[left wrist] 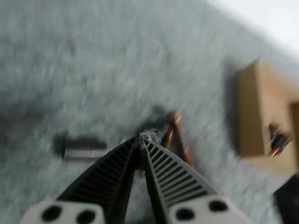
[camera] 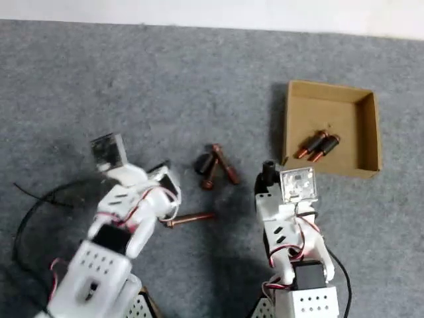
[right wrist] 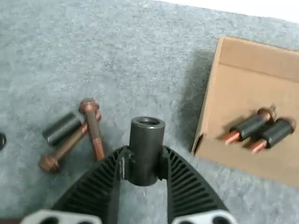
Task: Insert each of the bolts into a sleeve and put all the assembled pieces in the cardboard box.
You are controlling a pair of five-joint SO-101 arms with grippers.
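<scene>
My right gripper [right wrist: 144,161] is shut on a black sleeve [right wrist: 147,140], held upright with its open bore facing up; in the high view this sleeve [camera: 268,172] sits left of the cardboard box [camera: 366,136]. Two assembled pieces [camera: 318,146] lie inside the box. A loose sleeve [camera: 204,163] and two crossed copper bolts [camera: 222,165] lie mid-table. A third bolt [camera: 191,218] lies beside my left gripper [camera: 169,179]. In the left wrist view my left gripper [left wrist: 142,140] is shut with nothing visible in it, short of the loose sleeve [left wrist: 81,148] and bolts [left wrist: 176,135].
Grey carpet [camera: 165,86] covers the table. A black cable [camera: 30,205] trails at the left near the left arm's base. The box's near wall [right wrist: 243,156] stands close beside my right gripper.
</scene>
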